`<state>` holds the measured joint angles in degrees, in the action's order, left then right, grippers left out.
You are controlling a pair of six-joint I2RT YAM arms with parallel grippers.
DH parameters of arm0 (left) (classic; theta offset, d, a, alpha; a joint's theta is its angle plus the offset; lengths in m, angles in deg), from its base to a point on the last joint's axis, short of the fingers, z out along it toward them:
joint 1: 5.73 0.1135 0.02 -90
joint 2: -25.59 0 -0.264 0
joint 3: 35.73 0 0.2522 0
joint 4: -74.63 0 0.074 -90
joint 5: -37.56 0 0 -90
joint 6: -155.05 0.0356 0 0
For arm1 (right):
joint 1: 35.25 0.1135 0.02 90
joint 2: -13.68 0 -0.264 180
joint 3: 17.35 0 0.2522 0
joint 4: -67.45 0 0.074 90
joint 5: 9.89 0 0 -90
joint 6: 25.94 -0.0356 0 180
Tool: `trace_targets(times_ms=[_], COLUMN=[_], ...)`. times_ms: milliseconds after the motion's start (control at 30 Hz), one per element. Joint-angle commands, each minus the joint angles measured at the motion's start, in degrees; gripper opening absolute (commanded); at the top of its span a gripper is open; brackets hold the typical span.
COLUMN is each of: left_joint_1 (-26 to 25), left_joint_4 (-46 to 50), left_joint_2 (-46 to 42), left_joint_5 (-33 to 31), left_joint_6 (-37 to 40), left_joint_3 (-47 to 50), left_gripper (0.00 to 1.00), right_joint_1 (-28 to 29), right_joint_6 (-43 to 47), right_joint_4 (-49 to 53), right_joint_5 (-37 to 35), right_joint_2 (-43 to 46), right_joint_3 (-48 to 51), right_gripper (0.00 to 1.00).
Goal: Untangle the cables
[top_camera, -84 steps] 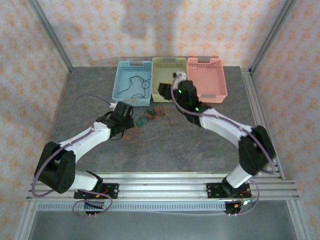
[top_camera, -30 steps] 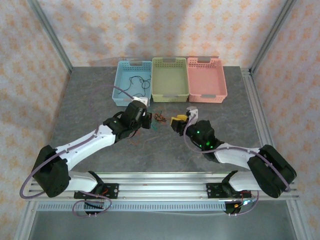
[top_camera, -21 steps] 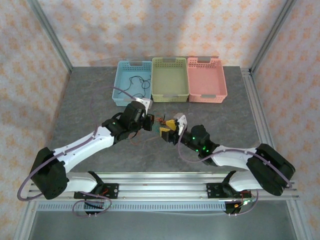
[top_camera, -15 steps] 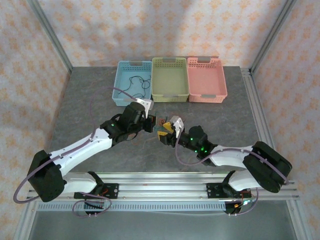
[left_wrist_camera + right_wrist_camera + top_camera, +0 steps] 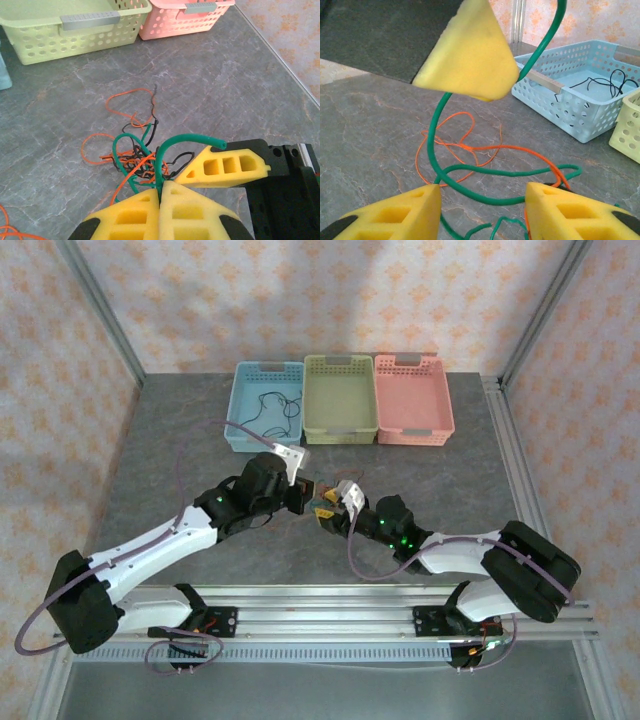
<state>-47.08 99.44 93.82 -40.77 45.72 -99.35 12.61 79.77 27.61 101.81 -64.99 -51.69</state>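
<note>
Right arm (image 5: 450, 545) has slid in a little since a second ago. Its fingers were just to the right of the heap, and now they're right up against the left ones, mid-desk, in front of the baskets (image 5: 340, 400). Left arm (image 5: 170, 530) has stretched further out too.

Left fingers (image 5: 185, 210) are clenched on the green cable (image 5: 167, 150), pads pressed flat together. It comes out of the seam and arcs up and over to the right, ending just above one of the right fingers. Right fingers (image 5: 395, 215) are released and spread wide. A loop of that green cable crosses the gap between them with nothing pinching it. Can't tell if it brushes the right-hand pad.

The other cables (image 5: 135, 162) sit in a green, orange and black knot on the desk (image 5: 225, 75), just past the left fingers. An orange cable (image 5: 131, 97) trails off toward the baskets. One black cable (image 5: 607, 82) lies inside the blue basket (image 5: 575, 112).

Both arms lie low over the desk and angle inward, so they meet like a shallow V.

The pads are yellow foam wedges with rectangular cut-outs. The desk is grey with a veined, stone look. The baskets are pastel plastic with rows of holes.
</note>
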Motion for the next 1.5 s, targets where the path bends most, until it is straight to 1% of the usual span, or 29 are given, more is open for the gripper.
trace_targets(times_ms=[0, 100, 200, 267, 367, 433, 533, 600, 667, 833, 900, 967, 1067, 1100, 1133, 1167, 1200, 1233, 1300, 1400, 1467], left_joint_1=[-0.8, -0.8, -0.9, -0.9, -0.9, -0.9, -0.9, -0.9, -0.9, -0.9, -0.9, -0.9, -0.9, -0.9, -0.9, -0.9, -0.9, -0.9, -0.9, -0.5, 0.2], left_joint_4=[-2.6, -2.6, -2.8, -3.0, -3.6, -3.6, -4.0, -4.3, -4.5, -5.1, -5.4, -5.9, -6.2, -6.2, -6.1, -5.9, -5.5, -5.0, -4.4, -3.1, -2.8], left_joint_2=[-0.6, -0.5, -0.6, -0.6, -0.4, -0.4, -1.2, -2.1, -3.4, -7.5, -8.8, -10.1, -10.2, -9.9, -9.7, -9.5, -9.2, -9.0, -8.8, -8.7, -8.8], left_joint_5=[2.5, 3.2, 3.3, 4.0, 4.8, 4.2, 2.4, 1.2, -0.8, -8.5, -10.7, -11.6, -11.2, -11.4, -11.7, -13.0, -14.8, -16.3, -19.0, -23.6, -24.2], left_joint_6=[1.3, 1.1, 1.1, 0.9, 0.4, 0.2, -0.4, -0.7, -1.0, -0.8, -1.0, -1.1, -1.3, -1.4, -1.6, -1.8, -2.4, -2.6, -3.4, -5.1, -5.6], left_joint_3=[0.1, 0.0, 0.0, 0.0, 0.0, 0.1, 0.7, 1.1, 1.9, 4.3, 5.1, 5.8, 6.0, 6.0, 5.9, 5.9, 5.8, 5.6, 5.6, 5.9, 6.0], left_gripper=[0.00, 0.00, 0.00, 0.00, 0.00, 0.00, 0.00, 0.00, 0.00, 0.00, 0.00, 0.00, 0.00, 0.00, 0.00, 0.00, 0.00, 0.00, 0.00, 0.00, 0.00], right_joint_1=[0.4, 0.5, 0.5, 0.6, 0.6, 0.6, 0.7, 0.6, 0.6, 0.6, 0.6, 0.6, 0.6, 0.6, 0.6, 0.6, 0.6, 0.6, 0.6, 0.6, 0.6], right_joint_6=[2.3, 3.1, 3.2, 3.4, 3.9, 3.9, 3.8, 3.3, 2.7, 0.8, 0.5, 0.5, 0.1, -0.1, -0.4, -0.9, -1.1, -1.2, -1.8, -2.8, -2.9], right_joint_4=[-3.0, -4.6, -5.3, -5.1, -5.2, -5.1, -3.8, -2.8, -1.0, 4.4, 6.4, 6.9, 5.5, 5.0, 4.5, 4.1, 3.7, 3.4, 3.0, 3.2, 3.4], right_joint_5=[0.2, 1.5, 1.9, 2.4, 3.5, 3.6, 4.4, 5.1, 5.7, 6.5, 5.9, 4.7, 2.5, 2.0, 1.5, 0.7, 0.0, -0.4, -0.9, -1.7, -0.7], right_joint_2=[-0.4, -1.5, -1.9, -2.2, -2.7, -2.9, -3.3, -4.0, -4.3, -4.0, -3.4, -3.1, -2.5, -2.4, -2.3, -2.2, -2.0, -1.8, -0.9, 0.9, 1.6], right_joint_3=[0.8, 1.1, 1.2, 1.2, 1.2, 1.1, 0.6, 0.0, -0.7, -2.8, -3.4, -3.4, -2.8, -2.6, -2.5, -2.3, -2.2, -2.0, -1.7, -1.5, -1.5], right_gripper=[0.45, 0.41, 0.40, 0.37, 0.29, 0.20, 0.10, 0.07, 0.05, 0.00, 0.00, 0.00, 0.03, 0.07, 0.18, 0.32, 0.40, 0.43, 0.46, 0.48, 0.48])
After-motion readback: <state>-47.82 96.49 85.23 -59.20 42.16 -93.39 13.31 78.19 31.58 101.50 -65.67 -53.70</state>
